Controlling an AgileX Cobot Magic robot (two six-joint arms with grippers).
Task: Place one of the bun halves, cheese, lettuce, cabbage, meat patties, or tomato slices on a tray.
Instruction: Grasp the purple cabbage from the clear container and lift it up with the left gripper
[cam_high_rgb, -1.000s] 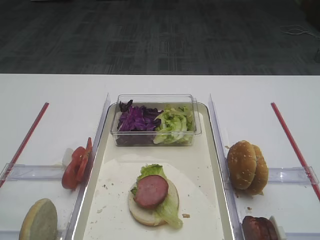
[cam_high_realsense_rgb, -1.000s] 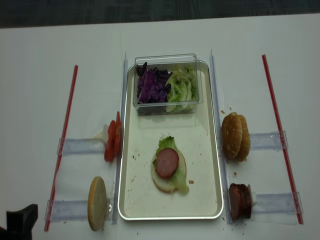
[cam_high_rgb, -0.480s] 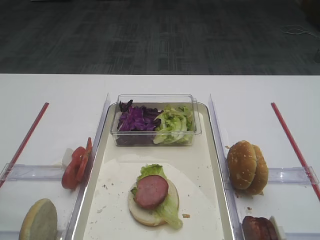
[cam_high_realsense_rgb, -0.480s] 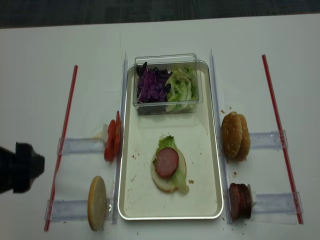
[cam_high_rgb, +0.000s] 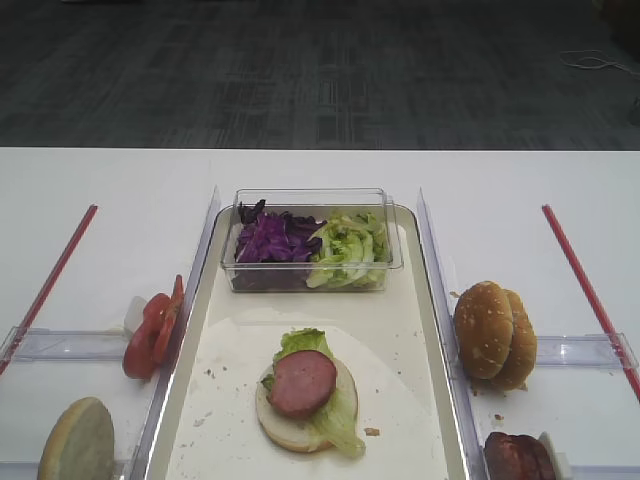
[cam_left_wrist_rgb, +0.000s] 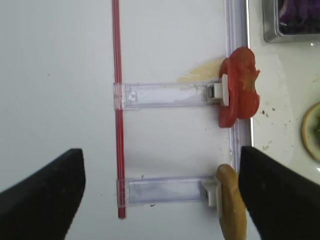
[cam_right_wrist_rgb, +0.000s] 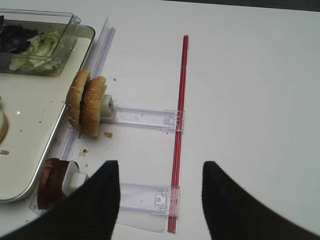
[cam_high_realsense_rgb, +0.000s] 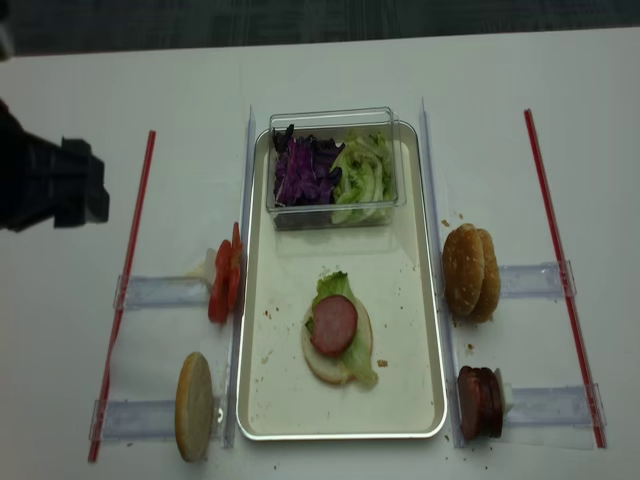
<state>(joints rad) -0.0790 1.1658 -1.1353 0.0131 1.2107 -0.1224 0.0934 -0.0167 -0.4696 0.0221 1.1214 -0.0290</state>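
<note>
Approach step is judged in hand: left gripper (cam_left_wrist_rgb: 160, 200), jaws spread and empty, is still moving, high and to the left of the tomato slices (cam_left_wrist_rgb: 239, 86), not yet placed for descent and closing.

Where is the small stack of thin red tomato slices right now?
In the exterior high view, the thin red tomato slices stand on edge on the left side, just outside the long cream-white tray's left rim, with a single pale-faced bun half nearer the camera.
</note>
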